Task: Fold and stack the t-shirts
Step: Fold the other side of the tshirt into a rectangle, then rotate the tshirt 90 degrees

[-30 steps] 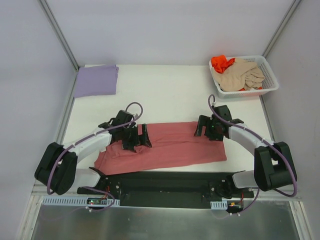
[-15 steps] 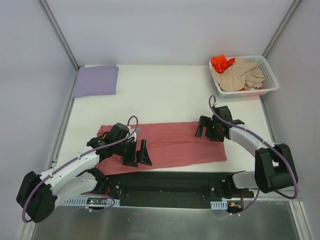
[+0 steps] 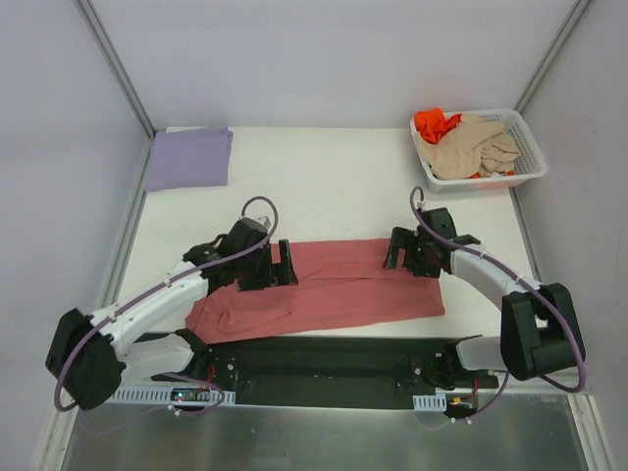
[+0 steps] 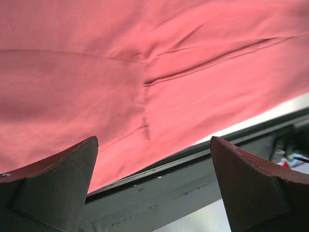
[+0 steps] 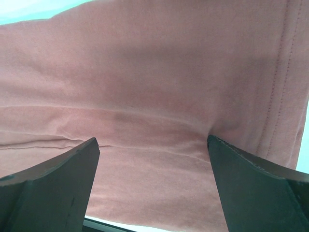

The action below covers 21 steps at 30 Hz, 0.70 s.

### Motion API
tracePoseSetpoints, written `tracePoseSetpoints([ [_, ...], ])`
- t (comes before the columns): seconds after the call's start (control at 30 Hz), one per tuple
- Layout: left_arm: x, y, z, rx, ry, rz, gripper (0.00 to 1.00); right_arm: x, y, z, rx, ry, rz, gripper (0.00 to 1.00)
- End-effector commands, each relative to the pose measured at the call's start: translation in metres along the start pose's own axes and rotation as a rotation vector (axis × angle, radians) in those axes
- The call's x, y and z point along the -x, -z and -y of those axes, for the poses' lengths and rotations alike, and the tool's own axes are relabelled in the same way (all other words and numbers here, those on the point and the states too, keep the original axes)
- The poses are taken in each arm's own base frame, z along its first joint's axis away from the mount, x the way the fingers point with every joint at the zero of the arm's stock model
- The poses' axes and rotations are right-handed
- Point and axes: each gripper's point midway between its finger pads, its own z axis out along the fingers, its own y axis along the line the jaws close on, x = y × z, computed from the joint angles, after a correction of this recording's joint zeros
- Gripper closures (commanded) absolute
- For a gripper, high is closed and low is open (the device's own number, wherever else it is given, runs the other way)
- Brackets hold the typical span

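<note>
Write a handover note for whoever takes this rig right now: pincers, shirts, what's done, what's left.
Left pincer: open, holding nothing, over the left part of the dusty rose-red cloth t-shirt.
Right pincer: open, holding nothing, over that shirt's right part.
Rose-red shirt: a long, partly folded band across the near side of the white table.
Done: the lavender-purple cloth t-shirt lies folded at the far left corner.
Left: finish folding and stack the rose-red one; the beige t-shirt and bright orange t-shirt lie crumpled in the white plastic mesh basket.

top external: I'm looking down from high behind, whole table (image 3: 324,186) in view
wrists: both close on the rose-red tee (image 4: 145,48) (top sees it too)
</note>
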Motion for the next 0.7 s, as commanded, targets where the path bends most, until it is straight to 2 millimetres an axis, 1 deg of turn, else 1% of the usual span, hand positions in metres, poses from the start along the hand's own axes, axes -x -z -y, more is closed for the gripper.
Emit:
tracePoseSetpoints([
  [0.0,-0.025,-0.021,-0.038,0.158,0.077,-0.083,0.01,0.007,0.011,-0.004,0.025,0.018,0.037,0.04],
  [0.07,-0.029,-0.025,-0.055,0.219,0.111,-0.062,0.01,0.008,0.014,-0.007,0.038,0.031,0.046,0.04],
  [0.1,-0.03,-0.025,-0.058,0.224,0.127,-0.058,0.01,0.01,0.016,-0.009,0.05,0.041,0.054,0.04],
  [0.13,-0.027,-0.025,-0.064,0.248,0.133,-0.033,0.01,0.012,0.018,-0.012,0.061,0.052,0.064,0.04],
  [0.2,-0.02,-0.022,-0.065,0.245,0.147,-0.004,0.01,0.017,0.024,-0.016,0.08,0.068,0.085,0.04],
  [0.33,0.001,-0.012,-0.062,0.232,0.17,0.089,0.01,0.027,0.029,-0.022,0.107,0.102,0.119,0.04],
  [0.4,0.009,-0.009,-0.066,0.242,0.198,0.126,0.01,0.031,0.026,-0.022,0.098,0.101,0.119,0.04],
  [0.47,0.018,-0.009,-0.074,0.254,0.243,0.16,0.01,0.034,0.019,-0.02,0.076,0.08,0.113,0.04],
  [0.53,0.024,-0.015,-0.082,0.249,0.297,0.182,0.01,0.036,0.01,-0.019,0.071,0.065,0.107,0.04],
  [0.63,0.032,-0.032,-0.094,0.2,0.414,0.192,0.01,0.034,-0.004,-0.018,0.066,0.044,0.081,0.04],
  [0.67,0.033,-0.039,-0.09,0.159,0.436,0.173,0.01,0.032,-0.009,-0.015,0.054,0.041,0.063,0.04],
])
